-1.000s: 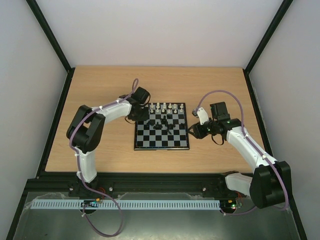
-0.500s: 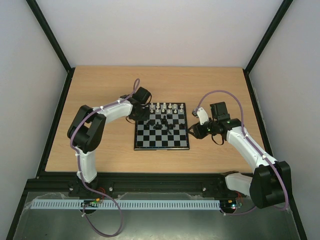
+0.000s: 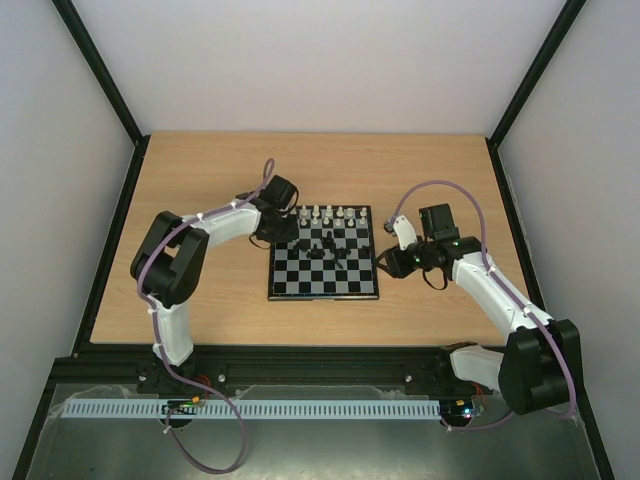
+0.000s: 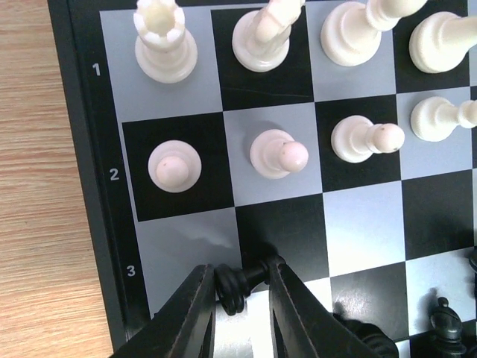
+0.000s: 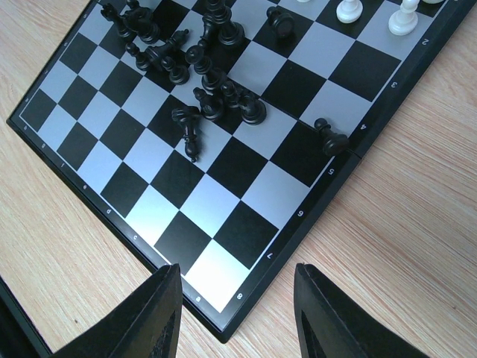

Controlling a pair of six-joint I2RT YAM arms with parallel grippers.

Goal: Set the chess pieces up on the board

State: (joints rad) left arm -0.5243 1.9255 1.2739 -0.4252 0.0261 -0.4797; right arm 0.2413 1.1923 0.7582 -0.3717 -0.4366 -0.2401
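Observation:
The board lies mid-table with white chess pieces in rows along its far edge and black pieces heaped near the middle. My left gripper is shut on a black pawn, held sideways just above the board's rows 3 and 4 at its left edge. White pieces stand on rows 1 and 2 in that view. My right gripper is open and empty over the board's near right corner. Black pieces lie jumbled ahead of it.
A lone black pawn lies near the board's right edge. Bare wooden table surrounds the board. A black frame and white walls bound the table.
The left arm has shifted slightly left over the board's far left corner. The right arm has barely moved.

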